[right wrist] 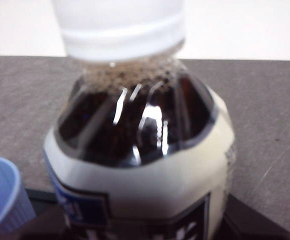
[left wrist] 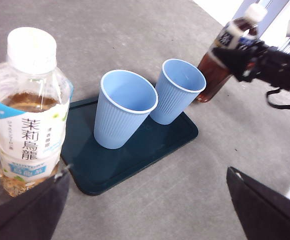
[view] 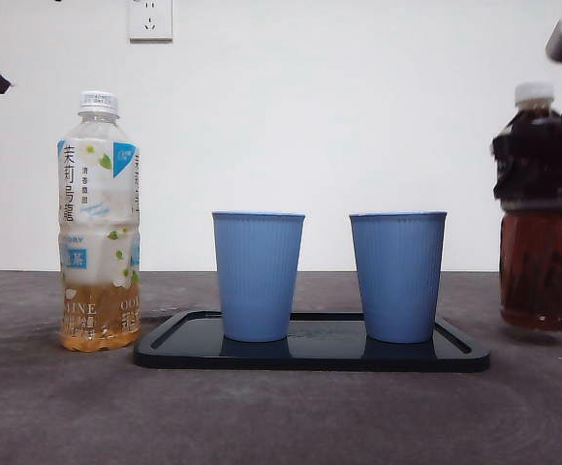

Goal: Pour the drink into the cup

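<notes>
Two blue cups (view: 325,276) on tray (view: 310,356); right claw (view: 543,160) grips dark bottle (view: 541,271).

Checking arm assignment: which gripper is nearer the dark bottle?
Right. The right gripper is clamped on the dark bottle, which is lifted off the table. The left gripper is open left of the tray, by the jasmine tea bottle.

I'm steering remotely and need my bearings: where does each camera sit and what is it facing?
Front view: low at table height, facing the tray, two blue cups and both bottles; the right gripper grips the dark bottle.
Left wrist view: above, looking down past its own jaws at the jasmine tea bottle and the cups.
Right wrist view: close against the dark bottle's neck.
Shared: front and left wrist views both show the right gripper on the dark bottle.
</notes>
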You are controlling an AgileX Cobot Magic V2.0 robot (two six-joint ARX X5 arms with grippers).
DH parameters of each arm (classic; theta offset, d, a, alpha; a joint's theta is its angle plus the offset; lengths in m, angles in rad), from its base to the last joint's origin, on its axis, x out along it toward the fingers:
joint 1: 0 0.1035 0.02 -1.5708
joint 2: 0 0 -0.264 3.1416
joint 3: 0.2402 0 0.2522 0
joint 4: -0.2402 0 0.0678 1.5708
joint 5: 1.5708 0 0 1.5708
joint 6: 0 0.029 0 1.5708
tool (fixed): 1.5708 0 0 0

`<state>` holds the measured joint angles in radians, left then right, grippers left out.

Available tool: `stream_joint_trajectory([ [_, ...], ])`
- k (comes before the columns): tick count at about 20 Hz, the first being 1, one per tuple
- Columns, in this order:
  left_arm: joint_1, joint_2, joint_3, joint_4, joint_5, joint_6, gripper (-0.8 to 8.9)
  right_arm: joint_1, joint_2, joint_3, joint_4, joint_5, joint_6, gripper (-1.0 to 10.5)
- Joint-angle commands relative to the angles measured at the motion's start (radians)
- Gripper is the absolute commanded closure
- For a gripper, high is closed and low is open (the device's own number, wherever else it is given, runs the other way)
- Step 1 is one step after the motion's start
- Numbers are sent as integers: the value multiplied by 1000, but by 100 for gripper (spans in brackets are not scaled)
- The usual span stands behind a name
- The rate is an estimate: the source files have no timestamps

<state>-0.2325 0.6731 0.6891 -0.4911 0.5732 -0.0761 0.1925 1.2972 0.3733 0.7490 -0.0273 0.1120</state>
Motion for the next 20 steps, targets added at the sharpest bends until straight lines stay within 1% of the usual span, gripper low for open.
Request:
stream_joint_trajectory([
  [1,-3,5,18,10,-1,5,315,2,40,18,98,-2,14,797],
  [5,-3,5,18,11,-1,5,315,1,81,18,137,-3,24,797],
  [13,-3,5,18,12,-1,5,315,2,92,18,141,-5,47,796],
  [16,-3,6,18,12,-1,5,315,2,91,18,141,-30,64,796],
  [20,-3,6,18,12,-1,5,315,2,91,18,139,-33,69,794],
])
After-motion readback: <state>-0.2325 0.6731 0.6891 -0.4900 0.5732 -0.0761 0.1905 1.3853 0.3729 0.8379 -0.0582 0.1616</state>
